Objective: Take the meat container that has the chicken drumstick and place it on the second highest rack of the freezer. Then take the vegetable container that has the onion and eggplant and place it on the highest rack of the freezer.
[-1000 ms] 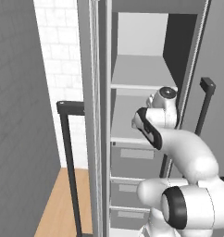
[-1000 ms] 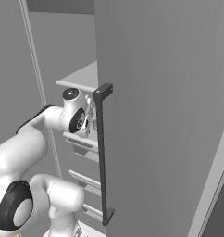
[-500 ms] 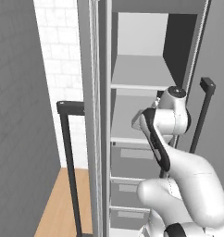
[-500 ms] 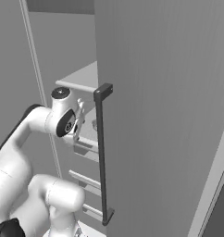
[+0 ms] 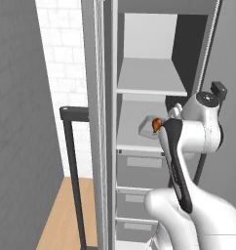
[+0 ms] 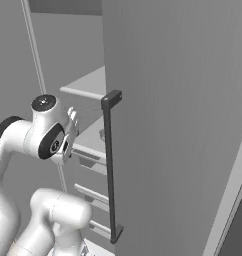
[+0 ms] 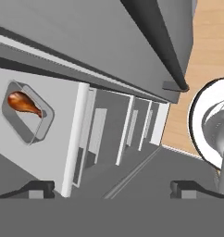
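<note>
The meat container (image 7: 28, 113), a grey tray holding a brown chicken drumstick (image 7: 23, 104), sits on a freezer shelf (image 5: 134, 139), the second from the top. It also peeks out beside my arm in the left base view, meat container (image 5: 151, 126). My gripper (image 7: 114, 189) is open and holds nothing. It is well back from the tray, which lies off to the upper left in the hand view. The highest rack (image 5: 149, 78) is bare. The vegetable container is out of view.
The closed door beside the freezer with its long dark handle (image 6: 110, 165) stands close on the arm's right. Closed drawers (image 5: 139, 163) stack below the shelf. Another dark handle (image 5: 73, 171) stands to the left, above a wooden floor (image 5: 66, 215).
My arm has swung back from the shelf, the wrist going right in the left base view and left in the right base view. The meat container has come into sight. The jaws stayed open.
</note>
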{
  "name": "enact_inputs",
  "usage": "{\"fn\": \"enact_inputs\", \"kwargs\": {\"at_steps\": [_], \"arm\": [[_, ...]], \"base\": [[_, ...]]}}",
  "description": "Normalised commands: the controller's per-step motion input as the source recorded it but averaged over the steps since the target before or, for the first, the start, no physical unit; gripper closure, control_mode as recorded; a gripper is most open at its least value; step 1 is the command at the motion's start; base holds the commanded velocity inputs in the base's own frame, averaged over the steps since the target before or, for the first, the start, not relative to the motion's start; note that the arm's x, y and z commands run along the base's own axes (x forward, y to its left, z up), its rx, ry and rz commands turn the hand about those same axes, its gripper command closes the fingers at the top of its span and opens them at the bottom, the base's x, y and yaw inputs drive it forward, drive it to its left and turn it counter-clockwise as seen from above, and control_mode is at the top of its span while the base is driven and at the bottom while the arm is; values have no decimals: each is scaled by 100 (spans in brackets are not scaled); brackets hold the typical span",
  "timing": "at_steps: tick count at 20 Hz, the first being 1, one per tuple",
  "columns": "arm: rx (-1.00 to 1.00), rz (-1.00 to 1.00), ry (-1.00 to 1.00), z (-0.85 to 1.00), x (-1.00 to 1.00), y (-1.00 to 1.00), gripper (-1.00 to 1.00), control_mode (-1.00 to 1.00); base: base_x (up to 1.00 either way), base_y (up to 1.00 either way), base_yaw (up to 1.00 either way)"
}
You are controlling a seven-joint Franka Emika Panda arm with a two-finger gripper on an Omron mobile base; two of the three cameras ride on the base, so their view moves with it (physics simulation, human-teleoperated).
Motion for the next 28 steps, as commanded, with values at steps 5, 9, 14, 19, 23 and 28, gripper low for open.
{"fn": "enact_inputs", "kwargs": {"at_steps": [5, 9, 14, 19, 23, 28], "arm": [[0, 1, 0, 75, -6, 8, -100, -100], [-1, 0, 0, 49, -8, 5, -100, -100], [-2, 0, 1, 31, -7, 0, -100, -100], [-3, 0, 0, 7, -22, -2, -100, -100], [-2, 1, 0, -4, -10, 1, -100, 100], [0, 0, 0, 0, 0, 0, -100, 100]], "base": [[0, 0, 0], [0, 0, 0], [0, 0, 0], [0, 0, 0], [-66, 4, 6], [-100, 3, -7]]}}
